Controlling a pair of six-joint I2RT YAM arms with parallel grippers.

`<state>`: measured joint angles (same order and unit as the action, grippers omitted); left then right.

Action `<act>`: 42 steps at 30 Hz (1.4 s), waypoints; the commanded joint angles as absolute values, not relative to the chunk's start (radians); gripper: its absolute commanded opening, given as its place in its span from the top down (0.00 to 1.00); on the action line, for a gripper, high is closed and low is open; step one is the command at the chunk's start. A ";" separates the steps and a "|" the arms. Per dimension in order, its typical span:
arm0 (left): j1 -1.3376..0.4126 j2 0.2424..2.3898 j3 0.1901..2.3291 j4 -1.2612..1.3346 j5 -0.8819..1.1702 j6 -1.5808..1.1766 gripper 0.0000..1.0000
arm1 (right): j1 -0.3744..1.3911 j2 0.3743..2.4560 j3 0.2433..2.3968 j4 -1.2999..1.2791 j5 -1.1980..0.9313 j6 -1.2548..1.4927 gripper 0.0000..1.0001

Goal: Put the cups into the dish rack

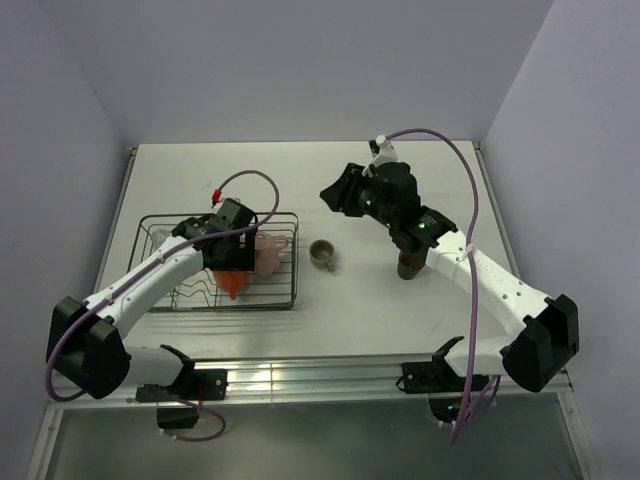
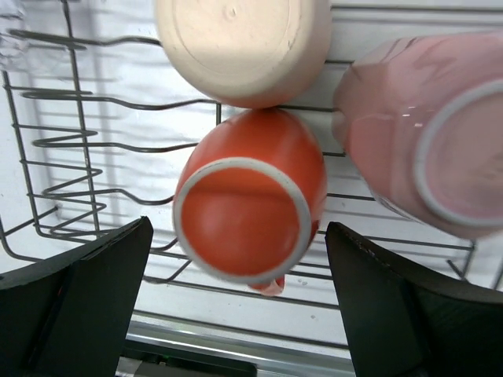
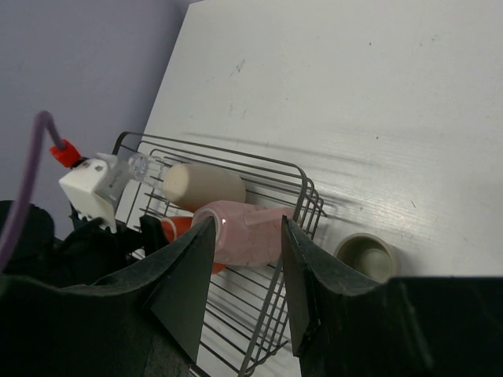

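- Left gripper [image 2: 237, 236]: positioned over the dish rack [image 1: 260, 307]. Fingers [image 2: 78, 306] are spread wide on either side of the orange mug [image 2: 259, 149], clear of it.
- Orange mug: inside the dish rack, lying tilted, base toward the wrist camera.
- Pink mug [image 2: 393, 133] and beige tumbler [image 2: 244, 39]: inside the dish rack, just beside the orange mug.
- Small olive-green cup [image 1: 322, 254]: upright on the table [image 1: 400, 170], just outside the dish rack's right rim.
- Dark brown mug [image 1: 409, 266]: farther right of the dish rack, partly under the right arm.
- Right gripper [image 3: 247, 236]: raised to the right of the dish rack, fingers partly apart, holding nothing.
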<state>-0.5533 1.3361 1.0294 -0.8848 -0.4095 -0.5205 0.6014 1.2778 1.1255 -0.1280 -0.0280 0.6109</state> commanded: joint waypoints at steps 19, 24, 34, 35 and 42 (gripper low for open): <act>-0.558 1.071 1.295 -0.914 -0.410 -0.535 0.01 | 0.594 1.333 1.223 -0.426 0.136 0.541 0.55; -0.558 1.048 1.348 -0.887 -0.373 -0.509 0.01 | 0.560 1.325 1.169 -0.517 0.264 0.575 0.55; -0.558 1.028 1.335 -0.804 -0.324 -0.472 0.01 | 0.371 1.249 1.063 -0.689 0.261 0.650 0.64; -0.558 1.028 1.325 -0.799 -0.319 -0.471 0.01 | 0.350 1.240 1.049 -0.695 0.267 0.650 0.64; -0.557 1.019 1.312 -0.772 -0.296 -0.459 0.01 | 0.299 1.193 1.031 -0.718 0.287 0.597 0.61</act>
